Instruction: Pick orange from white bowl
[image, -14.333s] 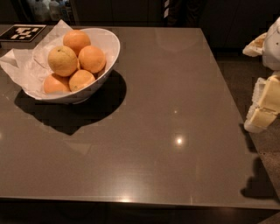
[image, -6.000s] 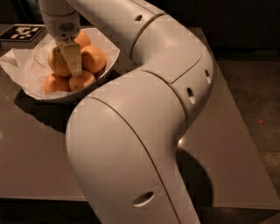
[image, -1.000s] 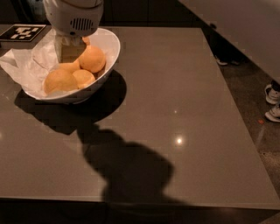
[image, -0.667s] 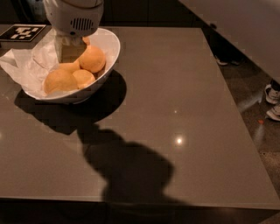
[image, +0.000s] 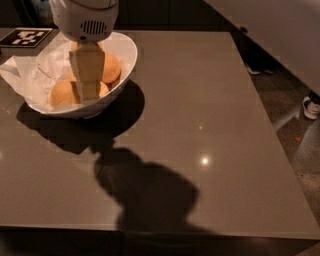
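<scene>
Crumpled white paper (image: 22, 75) spills over the left rim of the white bowl (image: 129, 55) in the upper left of the frame, on the grey bench (image: 215, 90). The hand (image: 88, 87) reaches down at a slant into the bowl's middle; whether it is clenched or released I cannot tell. The orange is probably behind the hand, hidden from view. Deeper orange fruits (image: 111, 67) show on both sides of it. A broad shadow (image: 150, 195) lies at lower centre.

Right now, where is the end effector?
Upper left of the camera view, the end effector reaches down into the white bowl, among the fruits.
</scene>
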